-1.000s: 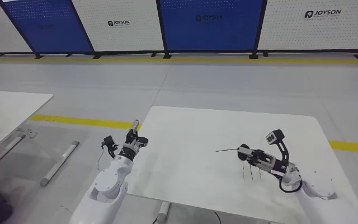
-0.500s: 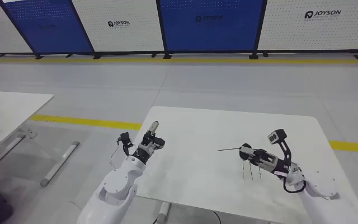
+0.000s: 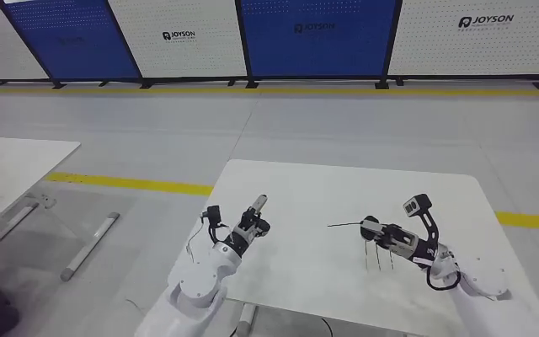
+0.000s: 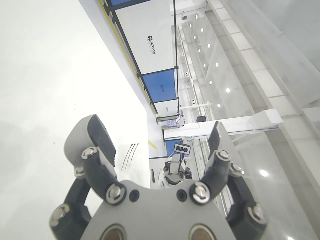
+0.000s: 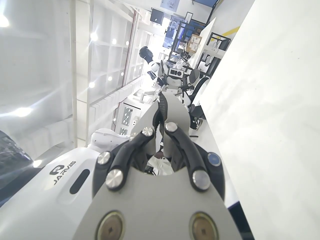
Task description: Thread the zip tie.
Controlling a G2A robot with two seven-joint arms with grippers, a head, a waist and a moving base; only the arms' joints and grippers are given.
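My top camera looks down across the white table [image 3: 337, 189] toward the panel wall [image 3: 320, 38]. Both wrist cameras sit close behind their fingers [image 4: 102, 138], facing along that same tabletop.

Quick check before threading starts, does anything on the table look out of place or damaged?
Nothing stands out. The spare zip ties lie neatly side by side on the table, and the right gripper holds one zip tie straight out, unbent.
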